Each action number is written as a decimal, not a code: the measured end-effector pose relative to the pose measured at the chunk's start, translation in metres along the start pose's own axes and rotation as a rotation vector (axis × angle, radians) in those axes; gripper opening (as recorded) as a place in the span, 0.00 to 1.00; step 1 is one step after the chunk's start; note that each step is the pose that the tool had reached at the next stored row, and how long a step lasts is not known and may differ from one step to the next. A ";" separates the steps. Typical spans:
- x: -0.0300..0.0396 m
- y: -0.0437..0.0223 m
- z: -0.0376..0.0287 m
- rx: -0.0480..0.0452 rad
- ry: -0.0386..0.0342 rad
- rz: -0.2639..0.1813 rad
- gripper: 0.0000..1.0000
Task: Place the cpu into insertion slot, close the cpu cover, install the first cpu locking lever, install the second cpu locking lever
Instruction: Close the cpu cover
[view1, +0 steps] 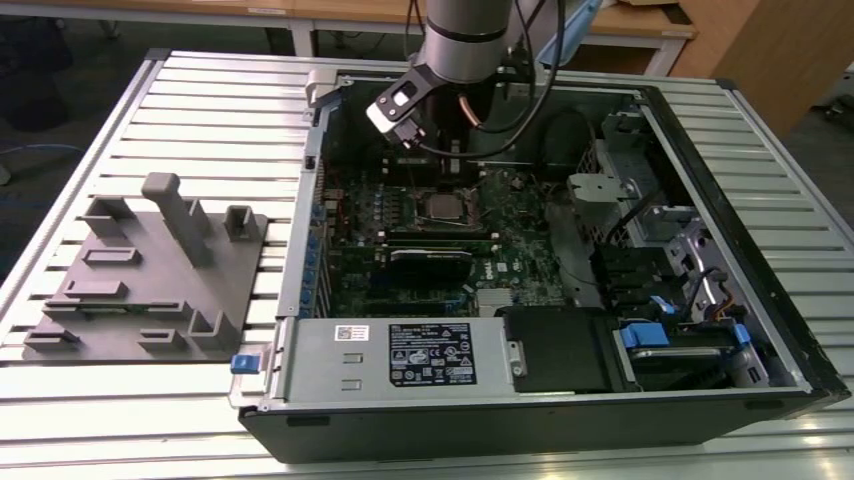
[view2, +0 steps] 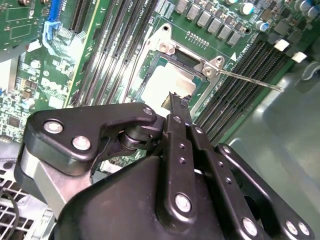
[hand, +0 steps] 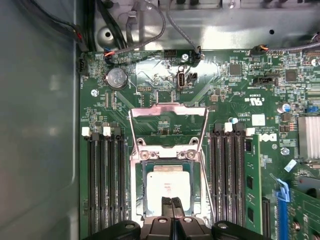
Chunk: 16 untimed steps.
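The cpu (hand: 168, 186), a square chip with a pale silvery top, lies flat inside the insertion slot (hand: 145, 200) on the green motherboard; in the second wrist view the cpu (view2: 162, 80) lies just beyond my fingertips. My gripper (hand: 171, 204) hovers right over the chip, its two dark fingers (view2: 176, 117) pressed together with nothing between them. The cpu cover (hand: 168, 107) stands swung back from the slot, and the board shows through its window. A thin locking lever (view2: 250, 81) sticks out loose from the slot's corner. In the exterior view the cpu (view1: 438, 206) sits below the arm (view1: 461, 40).
Long black memory slots (hand: 107, 185) flank the socket on both sides. The open computer case (view1: 747, 150) has cables and drive bays on the exterior view's right, and a power supply (view1: 400, 355) at the front. A grey fixture block (view1: 147, 270) stands outside the case.
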<state>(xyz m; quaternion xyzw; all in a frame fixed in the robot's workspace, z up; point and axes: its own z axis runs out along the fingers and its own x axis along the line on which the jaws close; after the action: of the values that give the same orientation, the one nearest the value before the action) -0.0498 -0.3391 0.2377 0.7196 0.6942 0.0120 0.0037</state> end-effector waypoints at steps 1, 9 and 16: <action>0.0000 0.0001 -0.0016 0.0004 0.0000 0.000 0.10; 0.0002 0.0002 -0.0087 0.0021 0.0003 0.000 0.10; 0.0002 0.0004 -0.0161 0.0036 -0.0001 0.000 0.10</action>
<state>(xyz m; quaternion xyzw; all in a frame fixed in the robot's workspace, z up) -0.0498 -0.3391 0.2538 0.7197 0.6942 0.0107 0.0024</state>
